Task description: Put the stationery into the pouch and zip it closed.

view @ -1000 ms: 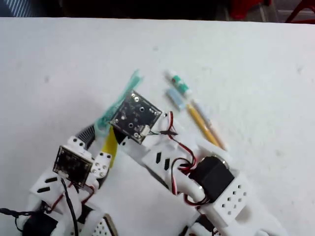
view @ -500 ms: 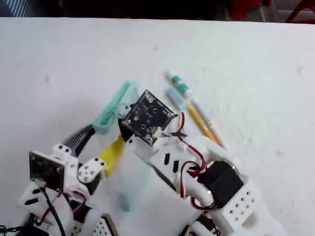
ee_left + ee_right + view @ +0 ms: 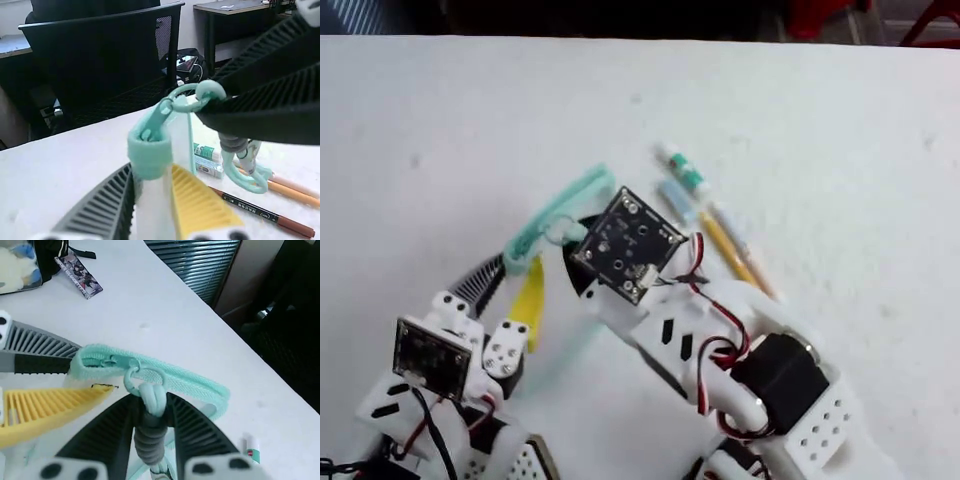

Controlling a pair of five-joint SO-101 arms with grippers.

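The right gripper (image 3: 150,401) is pressing its two black ribbed fingers (image 3: 112,432) narrowly together on the one teal pull loop (image 3: 151,396), which is hanging from a small ring (image 3: 131,376) on the zip. Just beside it, the left gripper (image 3: 152,172) is clamping one end of the single pouch (image 3: 149,152) between its one grey finger (image 3: 102,210) and its one yellow finger (image 3: 197,202), so the pouch is standing on edge with its teal zip band (image 3: 165,376) uppermost. In the high view the two grippers are meeting near the middle of the white table (image 3: 820,120), with the zip band running slantwise between them. The stationery is lying loose on the table just beyond the right arm, outside the pouch. The left wrist view is showing five pieces: two short ones, a green-banded tube (image 3: 206,151) and a white block (image 3: 210,169), and three long ones, a dark pen (image 3: 255,210), an orange pencil (image 3: 295,192) and a paler stick (image 3: 300,184) touching it. One black mesh chair (image 3: 100,60) is standing past the table's far edge.
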